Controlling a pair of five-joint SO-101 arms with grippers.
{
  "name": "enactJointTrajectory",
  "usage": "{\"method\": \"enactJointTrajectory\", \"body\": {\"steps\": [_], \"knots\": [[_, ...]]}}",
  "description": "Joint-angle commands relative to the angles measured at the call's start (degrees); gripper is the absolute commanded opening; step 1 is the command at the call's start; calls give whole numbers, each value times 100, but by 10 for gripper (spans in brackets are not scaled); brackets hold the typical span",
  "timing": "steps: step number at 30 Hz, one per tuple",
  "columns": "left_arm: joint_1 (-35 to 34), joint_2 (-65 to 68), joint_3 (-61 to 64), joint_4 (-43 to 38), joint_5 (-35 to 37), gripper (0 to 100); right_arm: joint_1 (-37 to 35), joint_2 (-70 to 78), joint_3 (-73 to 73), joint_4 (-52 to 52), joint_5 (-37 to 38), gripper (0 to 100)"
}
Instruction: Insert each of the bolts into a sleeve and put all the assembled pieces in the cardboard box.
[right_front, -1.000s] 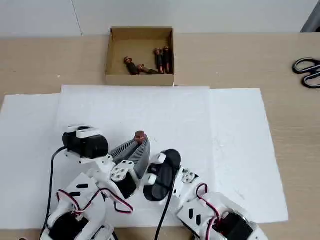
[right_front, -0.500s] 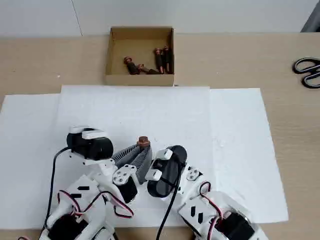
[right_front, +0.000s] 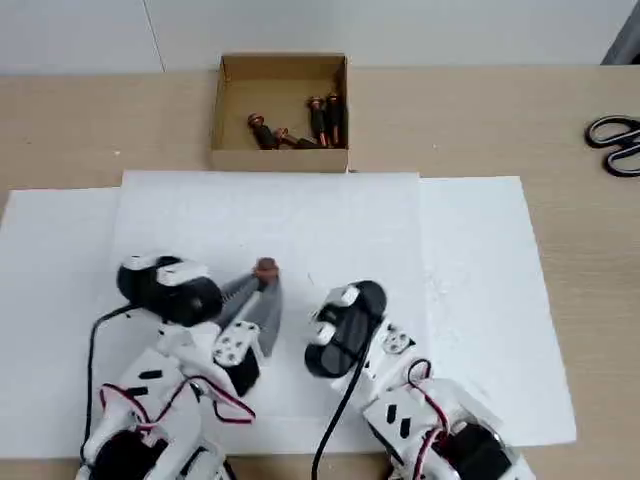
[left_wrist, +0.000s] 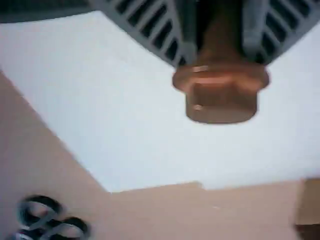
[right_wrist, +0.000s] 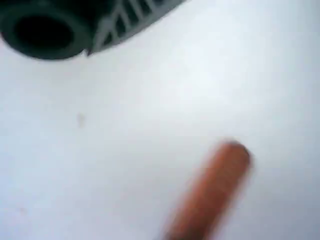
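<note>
My left gripper (right_front: 262, 287) is shut on a copper bolt (right_front: 265, 267), whose hex head sticks out past the grey ribbed fingers (left_wrist: 145, 25). Up close, the bolt head (left_wrist: 220, 92) hangs over the white paper. My right arm's wrist (right_front: 345, 325) stands to the right of it, a gap apart. Its gripper (right_wrist: 85, 30) holds a dark hollow sleeve (right_wrist: 42, 32) against a grey finger (right_wrist: 135, 17). A bare copper shank (right_wrist: 212, 192) shows blurred over the paper. The cardboard box (right_front: 230, 110) sits at the table's far side with several assembled pieces (right_front: 322, 118) inside.
White paper sheets (right_front: 450, 280) cover the middle of the wooden table. Scissors (right_front: 615, 140) lie at the far right edge, and the scissors (left_wrist: 50, 225) also show in the left wrist view. Open paper lies between the grippers and the box.
My left gripper has carried the bolt to the left and slightly farther off, away from the right arm. The right arm has shifted a little to the right, so the two now stand apart.
</note>
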Motion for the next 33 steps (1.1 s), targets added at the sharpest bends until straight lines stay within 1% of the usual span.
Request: {"method": "enactJointTrajectory", "body": {"steps": [1,4,7,9,11,14,17,19,22,26,28,29,33], "knots": [[-422,-9,-40,79,-246,7,488,-48,-185,13,35,2],[-677,0,-13,598,-492,7,945,-48,-290,13,35,2],[-774,0,92,1152,-659,6,1552,-48,-316,22,35,2],[-985,9,92,1222,-703,6,1921,-48,-316,22,35,2],[-1108,185,136,1292,-923,6,2220,-48,-352,22,35,2],[-1327,941,-127,1266,-967,6,2554,-48,-378,22,18,2],[-1714,2084,-1121,1310,-949,6,2765,-48,-404,22,-9,2],[-1925,3033,-2018,1565,-870,6,2800,-48,-387,22,-9,2],[-2031,4527,-3424,2286,-642,6,2809,-48,-360,66,-9,2],[-2031,6259,-5218,3455,-615,6,2826,-48,-360,488,-9,2],[-2013,6989,-5965,3991,-624,6,2967,-48,-360,593,-9,2],[-2004,7314,-6229,4193,-624,6,3081,-48,-369,593,-18,2],[-2040,8114,-6519,4158,-624,6,3538,-48,-387,576,-18,2]]}}
